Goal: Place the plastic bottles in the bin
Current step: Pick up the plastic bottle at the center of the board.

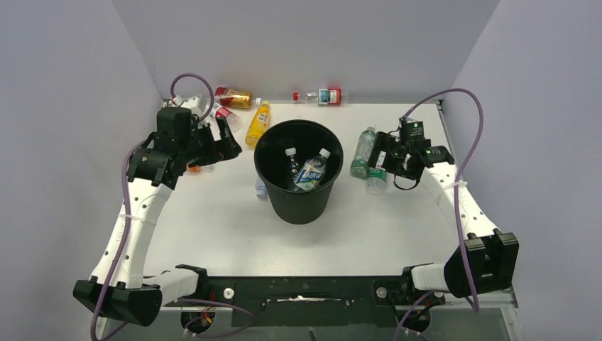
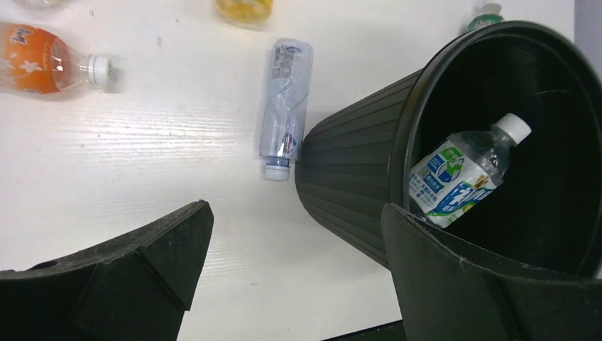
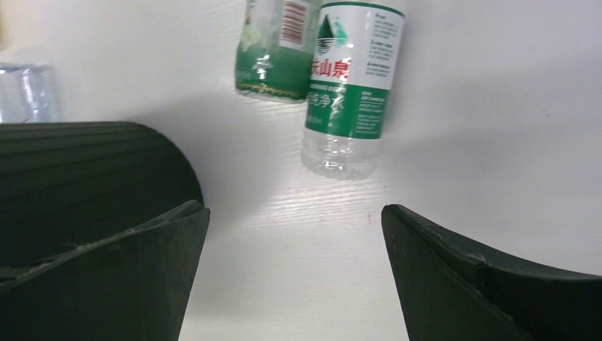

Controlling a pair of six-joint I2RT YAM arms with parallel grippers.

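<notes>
Your left gripper and right gripper both hang wide apart, empty. The bin holds two bottles. The green-label bottles lie beside it, under the right gripper. Probably light, slick and crushable, so grab mid-label.

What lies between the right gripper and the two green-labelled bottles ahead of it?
Only bare table, between the open right gripper and the green-labelled bottles; right wrist view shows it.

Upright black bin, two bottles inside, others lying around it
</notes>
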